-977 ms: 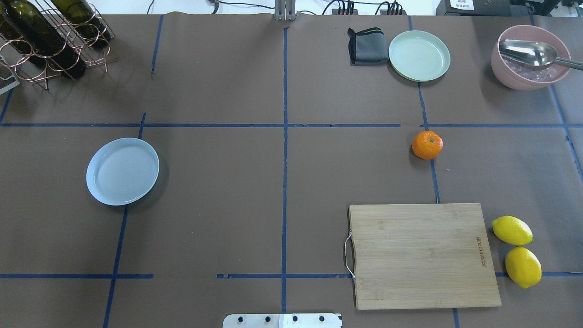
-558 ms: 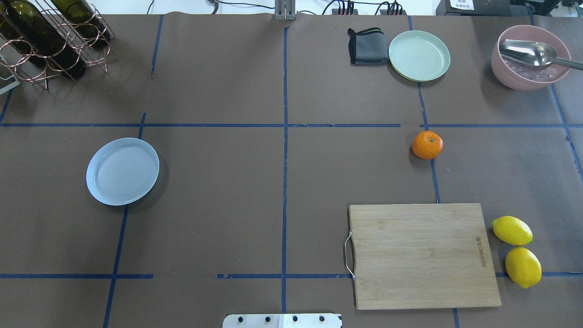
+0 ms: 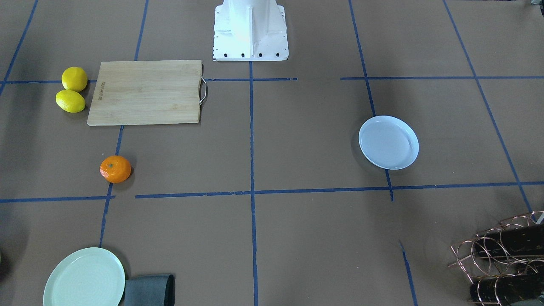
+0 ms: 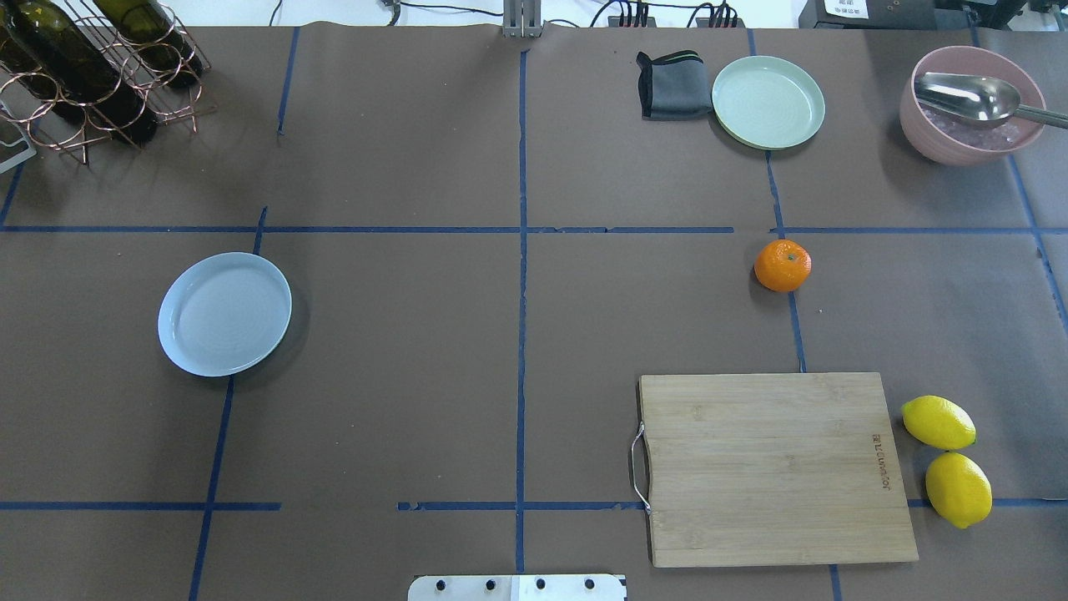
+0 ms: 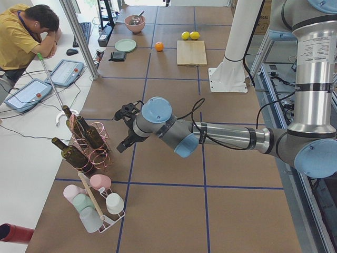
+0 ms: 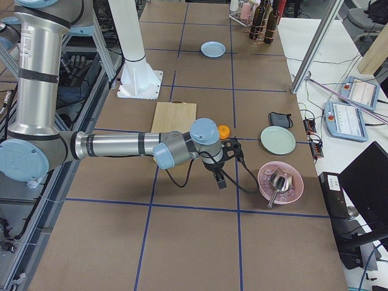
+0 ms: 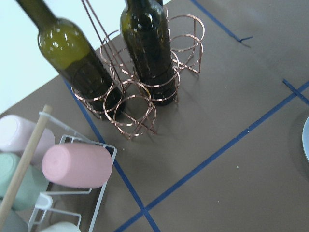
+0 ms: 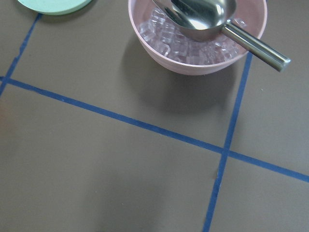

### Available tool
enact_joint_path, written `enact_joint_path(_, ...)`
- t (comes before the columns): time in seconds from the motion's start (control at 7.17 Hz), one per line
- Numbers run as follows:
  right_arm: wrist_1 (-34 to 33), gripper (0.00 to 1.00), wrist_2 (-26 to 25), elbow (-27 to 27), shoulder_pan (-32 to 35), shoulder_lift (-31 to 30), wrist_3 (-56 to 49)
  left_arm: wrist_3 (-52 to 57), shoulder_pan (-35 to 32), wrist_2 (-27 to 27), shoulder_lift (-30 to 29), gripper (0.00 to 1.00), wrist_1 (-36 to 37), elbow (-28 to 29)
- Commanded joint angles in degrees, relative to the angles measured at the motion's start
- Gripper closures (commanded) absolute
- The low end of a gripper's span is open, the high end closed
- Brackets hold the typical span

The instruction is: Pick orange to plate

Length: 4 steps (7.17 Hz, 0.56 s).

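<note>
Nothing visibly changes in the overhead view: the orange (image 4: pixel 783 265) keeps its spot on the surface (image 4: pixel 417 351), well apart from the plate (image 4: pixel 224 314), which has not shifted either. The side and wrist views have no earlier picture to compare with.

Robotics lab: surface (image 4: pixel 400 351) covered w/ brown paper, gridded in blue tape (image 4: pixel 521 334); white arm pedestal (image 3: pixel 250 29) bolted on it; industrial robot arm (image 5: pixel 226 138); operator (image 5: pixel 21 37) at side desk (image 5: pixel 21 134) w/ teach pendants (image 5: pixel 67 71); aluminium frame post (image 5: pixel 79 37) alongside.
</note>
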Motion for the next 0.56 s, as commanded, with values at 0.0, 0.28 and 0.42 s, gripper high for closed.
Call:
enact_joint_path(0.0,7.7,0.0,-0.2,-0.2,-4.4,0.3,10.6,-16.0,13.1,7.3,0.3,0.0,-15.1,0.3)
enact_joint_path(0.28,10.8,0.0,0.0,-0.3,-4.5,-0.9,11.2,-33.4,24.4,11.7,0.5,0.0,-15.7,1.2)
enact_joint_path(0.42,10.8,0.0,0.0,-0.3,-4.5,-1.1,11.2,-38.6,29.3,18.3,2.2,0.0,-16.3,1.1)
